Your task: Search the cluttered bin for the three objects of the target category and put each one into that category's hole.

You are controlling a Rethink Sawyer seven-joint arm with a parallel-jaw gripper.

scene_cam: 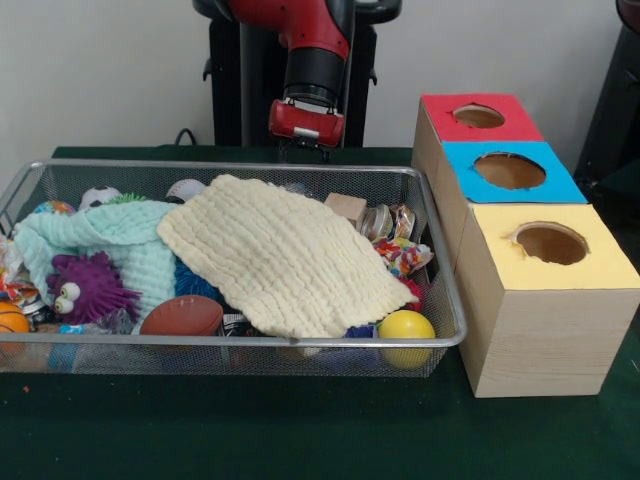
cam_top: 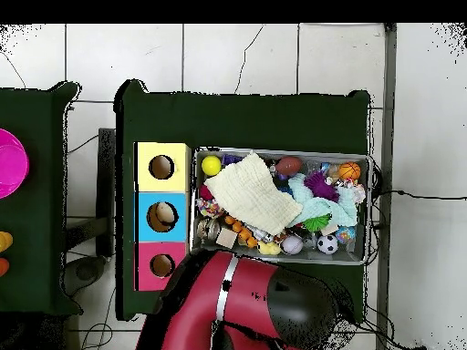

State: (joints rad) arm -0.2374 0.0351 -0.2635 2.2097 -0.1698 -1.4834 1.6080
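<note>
Hanging above the far rim of the wire bin, the claw showed only as dark tips under the arm's red wrist; whether it was released or clenched could not be told, and it carried nothing visible. Directly below it lay a cream cloth, spread over the middle of the clutter, with a mint cloth beside it. Round these sat a wooden block, a purple spiky toy, a brown football and a yellow ball against the near wall. Beside the bin on the green bench stood the sorting box with its red hole, blue hole and yellow hole.

The step looked like searching: no target was yet picked. The next move probably called for reaching down and shifting a cloth to uncover what lay under it.

Only the overhead view showed something pale already resting inside the blue hole; there the arm hid the claw entirely.
</note>
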